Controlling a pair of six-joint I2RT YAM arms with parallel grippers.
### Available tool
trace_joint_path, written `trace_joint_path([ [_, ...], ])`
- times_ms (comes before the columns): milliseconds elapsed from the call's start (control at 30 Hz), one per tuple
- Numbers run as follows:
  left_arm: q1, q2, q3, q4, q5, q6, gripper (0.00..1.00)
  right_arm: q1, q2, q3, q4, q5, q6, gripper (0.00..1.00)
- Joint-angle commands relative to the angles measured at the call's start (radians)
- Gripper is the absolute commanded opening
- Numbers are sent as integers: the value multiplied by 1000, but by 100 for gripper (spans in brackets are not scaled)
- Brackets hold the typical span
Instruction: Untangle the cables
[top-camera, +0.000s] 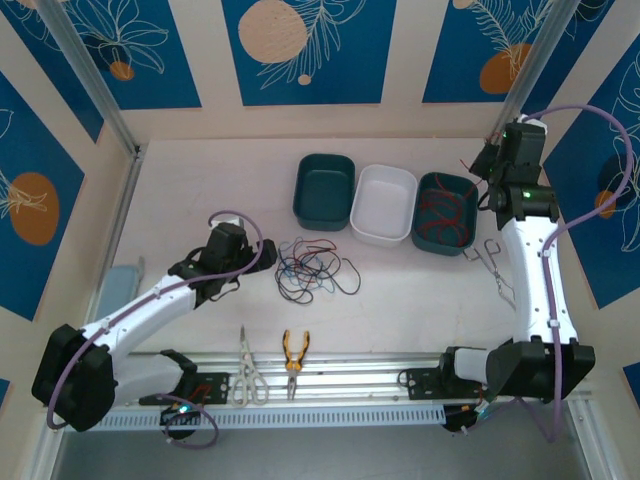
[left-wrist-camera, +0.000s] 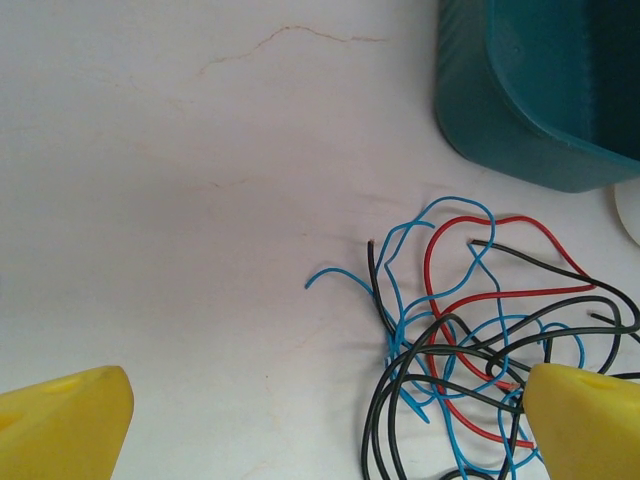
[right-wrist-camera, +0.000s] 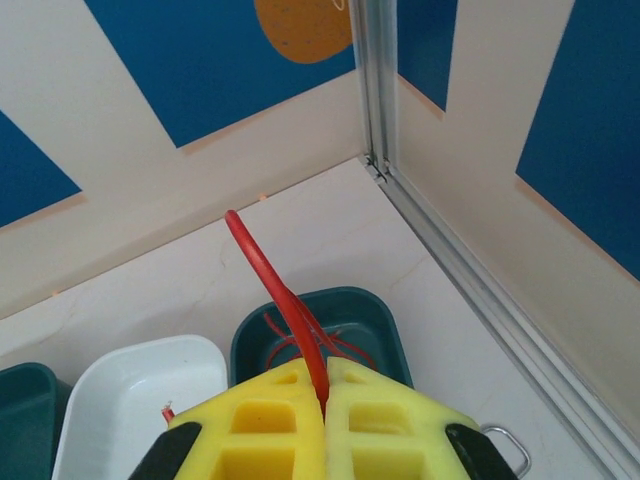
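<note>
Red, blue and black, the cables (top-camera: 315, 268) lie in a loose tangle on the table (top-camera: 200, 190), a little left of centre and just in front of the row of three trays. We see the left claw (left-wrist-camera: 325, 420) spread as wide as it goes and holding nothing. It sits low beside the left edge of the heap, and in its wrist view one yellow fingertip (left-wrist-camera: 585, 420) overlaps the black and red loops while the other is over bare table; we cannot tell whether the pad touches them. The right claw (right-wrist-camera: 325, 385) is shut on a single red cable (right-wrist-camera: 270, 265), which stands up in a curve from between its yellow pads. In the top view we find this claw raised at the far right, by the right-hand tray. That tray, a teal tray (top-camera: 447, 178), holds a small coil of red strands (top-camera: 445, 215). The white tray (top-camera: 385, 200) in the middle touches it, and the second teal tray (top-camera: 325, 190) on the left looks bare inside. Steel forceps (top-camera: 492, 265) lie on the table beside the right arm. Scissors (top-camera: 245, 372) and orange-handled pliers (top-camera: 293, 360) rest at the near edge by the metal rail. Left of the tangle and behind it, toward the far left corner, the table is open. On the right, the wall and its aluminium post (right-wrist-camera: 375, 90) stand close behind the raised claw.
</note>
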Motion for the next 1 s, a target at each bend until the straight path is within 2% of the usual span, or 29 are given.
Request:
trace_joint_path([
  [0, 12, -28, -21, 23, -26, -16, 100, -8, -25, -39, 22, 0, 11, 0],
  [433, 13, -36, -39, 41, -20, -13, 100, -8, -21, -124, -115, -39, 45, 0],
  [733, 14, -7, -37, 58, -1, -8, 100, 0, 102, -97, -206, -46, 43, 0],
  [967, 14, -6, -43, 56, 4, -7, 100, 24, 238, -13, -283, 47, 33, 0],
])
